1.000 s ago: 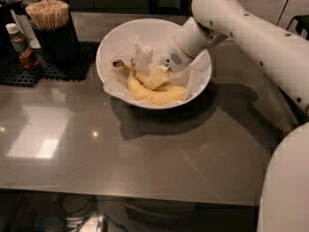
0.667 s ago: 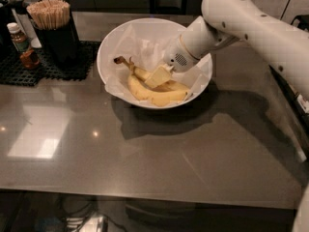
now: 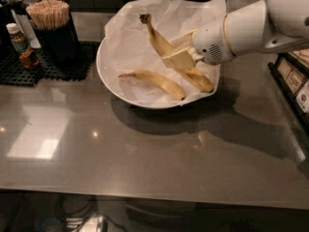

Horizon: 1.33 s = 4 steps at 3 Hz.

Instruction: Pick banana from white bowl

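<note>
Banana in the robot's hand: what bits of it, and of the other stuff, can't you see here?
- Camera view: the middle of the banana is covered by the gripper, which is shut on it over the white bowl.
- Camera view: the bowl's far rim is hidden under the crumpled paper.
- Camera view: the arm is cut off by the right edge.
- Camera view: the label on the small bottle is too small to read.

No text or label can be read.
</note>
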Motion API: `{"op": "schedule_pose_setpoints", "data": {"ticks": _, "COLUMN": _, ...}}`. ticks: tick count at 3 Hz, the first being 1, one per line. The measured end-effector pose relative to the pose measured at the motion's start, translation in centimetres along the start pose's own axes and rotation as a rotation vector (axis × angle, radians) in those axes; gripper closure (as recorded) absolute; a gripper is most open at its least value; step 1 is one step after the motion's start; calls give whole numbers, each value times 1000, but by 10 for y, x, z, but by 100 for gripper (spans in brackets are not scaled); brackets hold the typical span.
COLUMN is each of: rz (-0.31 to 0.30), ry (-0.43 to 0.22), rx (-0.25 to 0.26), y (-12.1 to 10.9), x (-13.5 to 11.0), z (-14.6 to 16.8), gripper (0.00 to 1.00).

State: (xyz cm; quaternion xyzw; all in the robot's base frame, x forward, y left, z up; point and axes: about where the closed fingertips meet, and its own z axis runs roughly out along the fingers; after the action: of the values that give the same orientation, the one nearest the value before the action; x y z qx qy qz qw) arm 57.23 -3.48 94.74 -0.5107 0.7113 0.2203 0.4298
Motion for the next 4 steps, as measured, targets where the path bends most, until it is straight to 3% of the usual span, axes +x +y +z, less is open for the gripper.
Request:
{"op": "schedule_pose_setpoints", "data": {"ticks": 1, "rz": -54, "ry": -94, "rx": 0, "y": 3, "x": -26, "z": -26, "gripper": 100}}
{"op": "schedule_pose_setpoints", "data": {"ticks": 2, "rz": -85, "ry": -93, "rx": -72, "y": -4, "x": -38, "z": -31, "gripper": 100}}
{"op": "schedule_pose_setpoints", "data": {"ticks": 3, "rz": -85, "ry": -25, "rx": -254, "y": -7, "x": -40, "z": 18, "gripper": 100}}
{"op": "schedule_pose_setpoints", "data": {"ticks": 4, "rz": -14, "ry": 112, "rx": -444, "y": -8, "x": -15, "z": 88, "gripper": 100}}
